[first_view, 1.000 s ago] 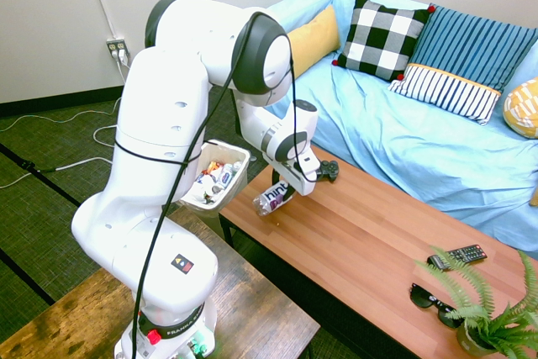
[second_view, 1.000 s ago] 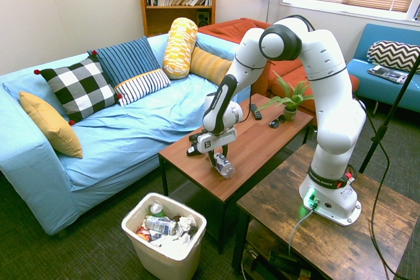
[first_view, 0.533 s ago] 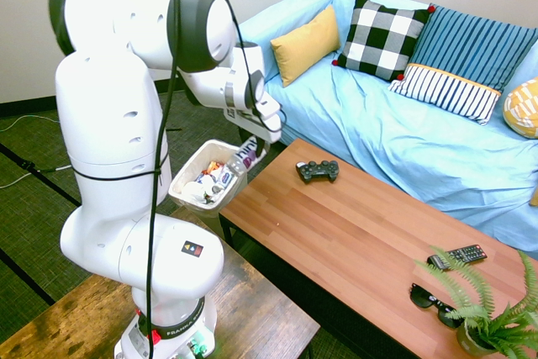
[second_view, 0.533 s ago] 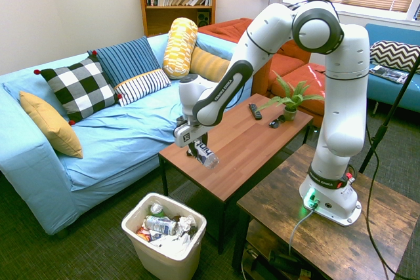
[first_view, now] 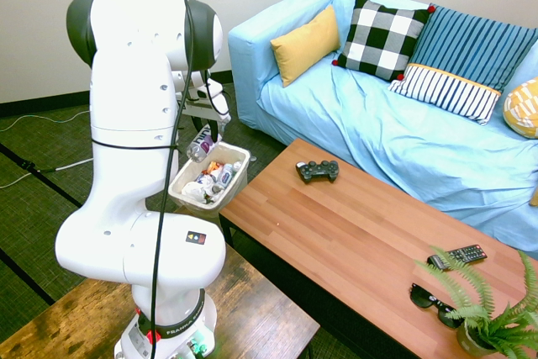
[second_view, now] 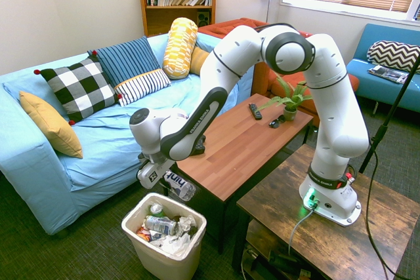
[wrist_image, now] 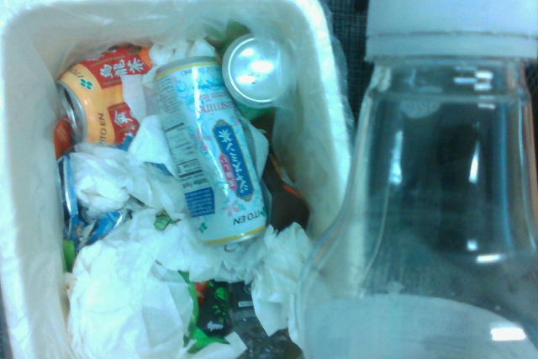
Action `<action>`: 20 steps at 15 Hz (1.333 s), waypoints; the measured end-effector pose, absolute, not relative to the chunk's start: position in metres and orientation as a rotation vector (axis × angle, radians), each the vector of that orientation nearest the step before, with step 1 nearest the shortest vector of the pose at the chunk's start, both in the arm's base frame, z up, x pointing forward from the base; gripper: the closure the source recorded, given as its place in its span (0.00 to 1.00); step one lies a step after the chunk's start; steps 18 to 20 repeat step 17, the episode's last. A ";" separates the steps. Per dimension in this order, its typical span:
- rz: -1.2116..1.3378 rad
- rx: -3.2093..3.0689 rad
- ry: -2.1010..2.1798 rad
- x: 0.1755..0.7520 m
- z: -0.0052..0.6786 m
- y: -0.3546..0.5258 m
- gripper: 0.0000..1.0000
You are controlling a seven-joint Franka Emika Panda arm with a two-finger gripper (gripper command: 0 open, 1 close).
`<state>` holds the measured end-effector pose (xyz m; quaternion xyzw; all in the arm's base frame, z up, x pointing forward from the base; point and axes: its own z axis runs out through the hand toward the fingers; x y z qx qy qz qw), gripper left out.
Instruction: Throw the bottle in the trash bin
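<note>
Above the rim of the trash bin (second_view: pixel 133 232), near one side, my hand (second_view: pixel 164 187) is closed on the bottle (second_view: pixel 178 186), which hangs tilted. If I let go here, off-centre, it could strike the rim or bounce off the heaped cans (wrist_image: pixel 206 153) onto the floor.

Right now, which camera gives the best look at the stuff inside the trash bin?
The wrist view: its close-up of the trash bin makes out cans and crumpled tissue. Both exterior views show the contents smaller, with the bottle above.
</note>
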<state>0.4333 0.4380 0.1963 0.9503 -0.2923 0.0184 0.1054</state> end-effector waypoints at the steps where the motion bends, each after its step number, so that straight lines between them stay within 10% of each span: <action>1: 0.039 2.808 -0.851 0.436 0.193 0.443 0.00; 20: -0.062 2.817 -0.830 0.432 0.192 0.451 0.00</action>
